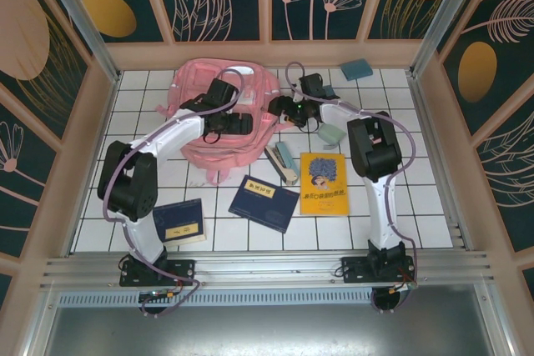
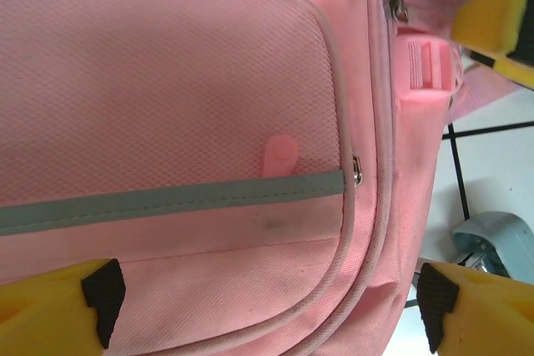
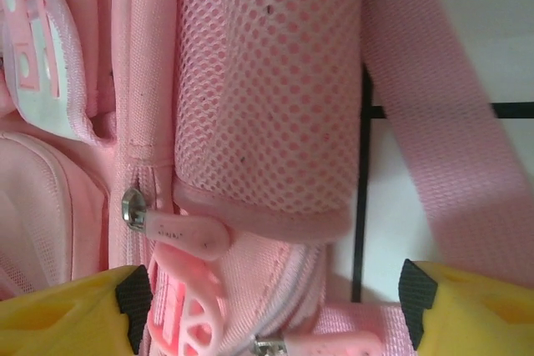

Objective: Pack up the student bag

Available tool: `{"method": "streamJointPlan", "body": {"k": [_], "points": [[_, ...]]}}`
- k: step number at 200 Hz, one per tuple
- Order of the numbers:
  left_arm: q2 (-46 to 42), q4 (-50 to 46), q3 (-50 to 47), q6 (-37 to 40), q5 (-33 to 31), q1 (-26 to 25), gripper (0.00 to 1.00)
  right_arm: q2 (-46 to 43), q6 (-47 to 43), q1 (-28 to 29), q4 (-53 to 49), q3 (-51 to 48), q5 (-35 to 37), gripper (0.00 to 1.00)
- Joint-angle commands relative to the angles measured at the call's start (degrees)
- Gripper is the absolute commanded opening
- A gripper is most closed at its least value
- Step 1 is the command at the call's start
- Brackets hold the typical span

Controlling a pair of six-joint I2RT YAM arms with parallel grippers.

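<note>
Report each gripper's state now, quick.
Left gripper: open, holding nothing, over the front of the student bag.
Right gripper: open, holding nothing, over the mesh pocket.

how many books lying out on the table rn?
3: left navy book at the near left, centre navy book mid-table, yellow book right of it. More may be hidden under the student bag.
</note>
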Motion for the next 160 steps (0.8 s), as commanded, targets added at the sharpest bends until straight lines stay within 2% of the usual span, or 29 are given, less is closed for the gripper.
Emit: {"method": "streamJointPlan", "body": {"k": [1, 51, 80, 101, 116, 131, 136, 160], "points": [[1.10, -3.04, 2.32, 2.93, -0.46, -0.57, 0.92, 0.65, 0.27, 1.77, 0.95, 3.09, -4.47, 0.77], [-1.01, -4.88, 1.66, 3.53, -5.00, -0.57, 0.94, 0.24, -0.85, 6.16, 0.03, 3.86, -6.57, 0.66], [-4.15, -4.53, -0.90, 0.11, -9.10, -0.57, 0.97, -0.48, 1.44, 8.53, 3.31, 2.07, -13.30, 0.66], [-8.32, -3.44, -4.14, -4.06, -10.92, -0.29, 0.99, -1.80, 1.45, 10.01, 4.73, 1.26, -16.96, 0.71], [-12.71, -1.58, -7.93, -7.44, -9.08, 1.09, 0.98, -4.00, 0.55, 10.49, 4.05, -0.04, -14.55, 0.81], [-16.61, -0.42, -11.43, -10.53, -7.47, 2.12, 0.98, -7.61, 0.14, 10.17, 2.65, -3.38, -4.33, 0.82], [-17.77, -0.35, -12.49, -11.37, -7.16, 2.24, 0.98, -8.80, 0.78, 8.03, 3.24, -5.01, -2.23, 0.82], [-23.09, 0.26, -18.13, -15.01, -3.74, 2.39, 0.97, -12.20, 6.06, 3.38, 9.16, -11.67, -2.70, 0.81]]}}
